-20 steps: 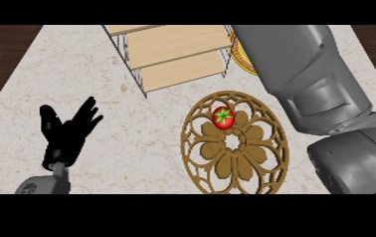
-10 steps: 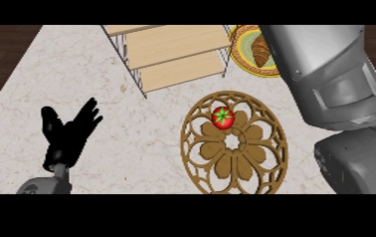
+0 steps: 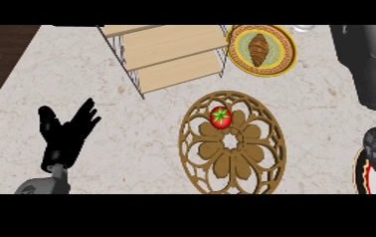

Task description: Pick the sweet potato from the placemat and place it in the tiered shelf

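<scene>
Your target sits on the placemat [image 3: 233,142], on its upper-left part: a small round red thing [image 3: 221,117] with a green star-shaped top. The task calls it a sweet potato, but it looks like a tomato, so treat it as round, with no long axis to line up on.

Your left hand [image 3: 66,134] rests well to the left of it on the table [image 3: 132,126], fingers straight and spread, holding nothing. Of the right side only a dark mass at the right edge shows; you cannot tell that hand's state, and it may be out of view. Judged from this, neither is close.

The shelf [image 3: 170,57] lies just up and left of the placemat, its wooden boards stepped and tilted toward the upper right. The carry should be short. Beside the shelf's right end is a plate [image 3: 283,64] with a croissant [image 3: 259,50]; keep clear of it.

The table is pale speckled stone, with room around the placemat.
</scene>
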Robot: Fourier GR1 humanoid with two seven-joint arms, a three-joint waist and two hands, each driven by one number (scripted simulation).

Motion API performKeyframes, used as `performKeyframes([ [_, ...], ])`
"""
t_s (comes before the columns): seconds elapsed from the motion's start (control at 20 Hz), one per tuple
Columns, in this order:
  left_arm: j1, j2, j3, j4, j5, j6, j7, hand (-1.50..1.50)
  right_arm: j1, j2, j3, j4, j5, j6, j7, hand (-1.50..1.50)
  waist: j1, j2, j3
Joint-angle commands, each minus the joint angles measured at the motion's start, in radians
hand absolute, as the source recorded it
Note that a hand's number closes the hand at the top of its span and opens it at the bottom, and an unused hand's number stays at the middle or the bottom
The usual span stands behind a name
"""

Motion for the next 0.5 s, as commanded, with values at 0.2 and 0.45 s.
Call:
performKeyframes([
  [0.2, -0.014, -0.016, -0.001, -0.028, -0.009, 0.029, 0.054, 0.0, 0.138, -0.135, -0.061, -0.093, -0.099, 0.131, 0.014, -1.5, -0.016, -0.005, -0.001],
  [0.45, 0.011, -0.007, 0.021, 0.028, -0.01, -0.009, -0.02, 0.0, 0.184, -0.207, -0.074, -0.129, -0.157, 0.248, -0.009, -1.5, -0.008, -0.001, -0.002],
])
